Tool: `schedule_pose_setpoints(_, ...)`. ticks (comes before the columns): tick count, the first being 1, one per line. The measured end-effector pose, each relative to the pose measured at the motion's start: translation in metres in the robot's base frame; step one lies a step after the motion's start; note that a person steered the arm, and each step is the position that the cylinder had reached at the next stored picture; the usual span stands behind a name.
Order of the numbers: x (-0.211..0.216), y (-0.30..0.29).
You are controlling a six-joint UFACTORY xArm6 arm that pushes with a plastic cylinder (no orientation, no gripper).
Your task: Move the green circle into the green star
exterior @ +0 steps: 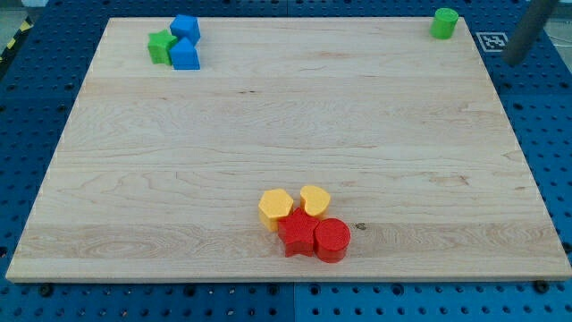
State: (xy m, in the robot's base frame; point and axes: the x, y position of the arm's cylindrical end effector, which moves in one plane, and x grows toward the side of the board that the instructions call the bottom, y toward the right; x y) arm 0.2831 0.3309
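1. Camera view: wooden desk (286, 116) on a blue pegboard (36, 98).
2. Green circle (444, 22): the view's top right corner, alone.
3. Green star (162, 46): top left, touching two blue blocks (185, 28), (184, 55).
4. Bottom centre cluster: yellow hexagon-like block (275, 207), yellow heart (315, 200), red star (298, 235), red circle (332, 240).
5. My tip (512, 57): off the desk, right of the green circle; blurred. No claw fitted; nothing held.
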Motion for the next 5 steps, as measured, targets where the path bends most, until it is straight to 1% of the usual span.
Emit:
schedule_pose_setpoints(2, -0.071, -0.067)
schedule_pose_setpoints(3, -0.085, -0.093)
schedule_pose_setpoints(4, -0.087, -0.082)
schedule_pose_setpoints(5, -0.091, -0.094)
